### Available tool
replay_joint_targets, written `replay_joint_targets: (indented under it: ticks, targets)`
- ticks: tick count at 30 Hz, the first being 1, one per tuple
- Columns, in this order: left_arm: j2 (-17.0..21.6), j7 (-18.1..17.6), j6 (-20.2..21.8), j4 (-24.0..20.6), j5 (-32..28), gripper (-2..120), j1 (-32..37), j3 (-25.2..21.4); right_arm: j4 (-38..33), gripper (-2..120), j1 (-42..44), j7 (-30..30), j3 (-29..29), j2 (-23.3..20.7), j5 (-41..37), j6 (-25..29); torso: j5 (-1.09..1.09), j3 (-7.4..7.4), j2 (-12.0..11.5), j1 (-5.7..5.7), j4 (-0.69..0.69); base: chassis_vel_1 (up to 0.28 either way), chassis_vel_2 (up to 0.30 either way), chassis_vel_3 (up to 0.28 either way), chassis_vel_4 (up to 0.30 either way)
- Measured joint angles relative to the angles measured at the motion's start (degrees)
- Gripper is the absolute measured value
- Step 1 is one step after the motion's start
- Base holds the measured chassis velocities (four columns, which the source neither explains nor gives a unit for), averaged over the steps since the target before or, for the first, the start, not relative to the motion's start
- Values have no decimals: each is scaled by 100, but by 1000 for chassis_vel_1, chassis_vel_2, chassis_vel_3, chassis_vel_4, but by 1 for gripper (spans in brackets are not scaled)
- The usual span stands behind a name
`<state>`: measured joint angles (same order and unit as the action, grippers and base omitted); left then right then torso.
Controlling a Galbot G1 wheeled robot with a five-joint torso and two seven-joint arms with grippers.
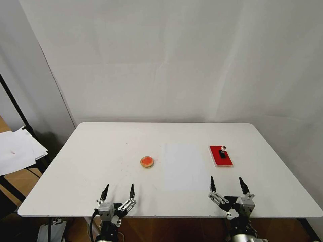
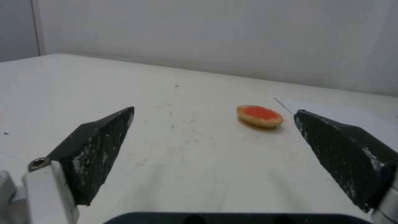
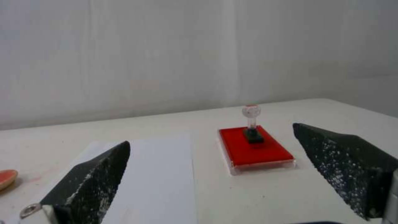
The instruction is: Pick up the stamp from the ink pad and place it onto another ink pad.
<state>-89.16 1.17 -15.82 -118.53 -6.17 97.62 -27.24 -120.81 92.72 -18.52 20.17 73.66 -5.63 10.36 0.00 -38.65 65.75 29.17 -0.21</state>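
Head view: stamp (image 1: 222, 152) stands upright on the ink pad (image 1: 220, 156), untouched. Right tool (image 1: 227, 184) spread wide just short of that pad, lined up for pickup. Left tool (image 1: 118, 192) wide too, idle short of another ink pad (image 1: 147, 162).

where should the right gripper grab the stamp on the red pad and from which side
Probably by the clear stem under the knob of the stamp, from the front: it stands upright on the red ink pad, with its black base too low. The open right gripper sits nearest.
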Motion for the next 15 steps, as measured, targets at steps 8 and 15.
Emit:
replay_joint_targets:
  ticks: [8,15]
  targets:
    - [1,0,0,0,0,102,0,0,347,100,-805,105,-22,-241,-414,-344,0,0,0,0,1,0,0,0,0]
    - [0,0,0,0,0,102,0,0,496,100,-1169,156,-29,-642,-852,-531,0,0,0,0,0,0,0,0,0]
